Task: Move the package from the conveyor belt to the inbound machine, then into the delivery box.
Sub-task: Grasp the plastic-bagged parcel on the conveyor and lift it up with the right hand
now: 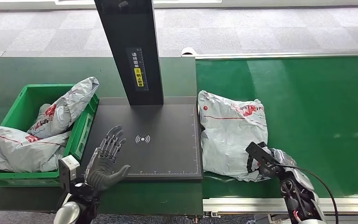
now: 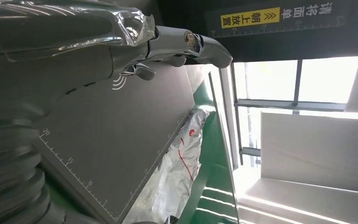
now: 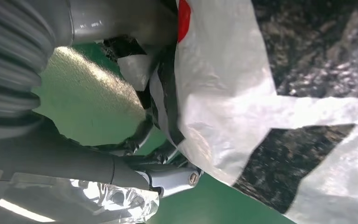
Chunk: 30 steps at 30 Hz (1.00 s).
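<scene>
Right hand: the right hand [image 1: 271,164] grips the near edge of the crumpled grey plastic mailer package [image 1: 230,133].
Left hand: the left hand [image 1: 106,158] hovers with fingers spread, holding nothing, over the flat black inbound machine platform [image 1: 168,154].
Package: lies on the green conveyor belt [image 1: 317,116], just beside the platform.
Box: the green plastic delivery box [image 1: 25,102] holds other grey mailers.

The head view looks down from above onto the inbound machine [image 1: 149,140]. The left wrist view skims low across that same machine [image 2: 121,154]. The right wrist view sits close against the package [image 3: 261,116] beside it.
</scene>
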Available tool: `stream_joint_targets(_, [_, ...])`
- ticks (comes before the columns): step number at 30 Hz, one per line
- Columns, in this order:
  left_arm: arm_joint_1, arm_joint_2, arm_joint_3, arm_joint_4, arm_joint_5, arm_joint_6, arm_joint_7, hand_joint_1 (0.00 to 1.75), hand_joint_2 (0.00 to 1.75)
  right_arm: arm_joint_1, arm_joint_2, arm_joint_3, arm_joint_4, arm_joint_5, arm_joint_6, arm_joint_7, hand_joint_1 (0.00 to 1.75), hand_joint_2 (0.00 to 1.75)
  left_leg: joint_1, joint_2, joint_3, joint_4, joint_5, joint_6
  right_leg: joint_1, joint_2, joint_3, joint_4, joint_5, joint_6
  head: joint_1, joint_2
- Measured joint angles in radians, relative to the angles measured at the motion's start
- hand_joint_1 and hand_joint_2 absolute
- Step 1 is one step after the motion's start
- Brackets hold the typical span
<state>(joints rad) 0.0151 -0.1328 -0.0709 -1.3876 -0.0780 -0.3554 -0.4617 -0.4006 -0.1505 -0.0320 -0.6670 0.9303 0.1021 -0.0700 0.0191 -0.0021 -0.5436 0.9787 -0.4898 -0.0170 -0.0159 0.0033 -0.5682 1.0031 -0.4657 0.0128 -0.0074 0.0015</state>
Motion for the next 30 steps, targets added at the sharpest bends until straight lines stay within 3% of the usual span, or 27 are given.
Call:
stream_joint_targets(17, [0.032,0.003,0.021,-0.027,-0.035,0.027,-0.025,0.00,1.75,0.051,0.026,-0.012,-0.191,-0.199,-0.056,-0.254,1.75,1.75,0.000,-0.001,-0.005,0.000,0.000,0.000,0.000,0.000,-0.006,0.000,0.000,0.000,0.000,0.000])
stream_joint_targets(23, [0.035,0.003,0.024,-0.036,-0.051,0.037,-0.032,0.00,1.75,0.069,0.036,-0.028,-0.262,-0.237,-0.058,-0.284,1.75,1.75,0.000,-0.001,-0.005,0.000,0.000,0.000,0.000,0.000,-0.006,0.000,0.000,0.000,0.000,0.000])
stream_joint_targets(30, [0.036,-0.002,0.027,-0.080,-0.058,0.101,-0.115,0.00,1.75,0.139,0.076,-0.103,-0.453,-0.541,-0.060,-0.476,1.75,1.75,0.000,-0.003,-0.006,0.000,0.000,0.000,0.000,-0.001,-0.006,0.000,0.000,0.000,0.000,0.000])
